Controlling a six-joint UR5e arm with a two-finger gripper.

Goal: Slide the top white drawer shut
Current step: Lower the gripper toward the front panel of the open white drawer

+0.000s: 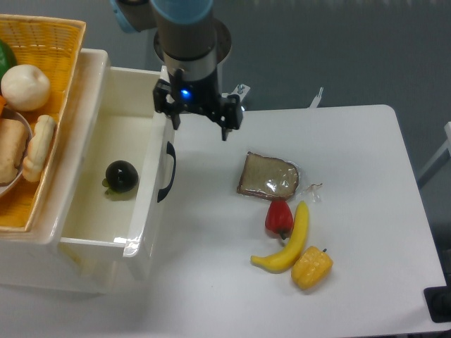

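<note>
The top white drawer [84, 211] is pulled out to the right from the cabinet at the left, its glossy cream inside open to view. A dark round fruit [121, 176] lies in it. Its panelled front [151, 211] carries a curved black handle [166, 172] facing the table. My gripper [199, 128] hangs above the far end of the drawer front, just up and right of the handle. Its two black fingers [227, 125] point down and stand apart, open, with nothing between them.
A yellow wicker basket [60, 63] with bread rolls, a white round item and a green one sits on the cabinet top at left. On the white table lie wrapped bread [268, 176], a red pepper [279, 218], a banana [287, 243] and a yellow pepper [311, 266].
</note>
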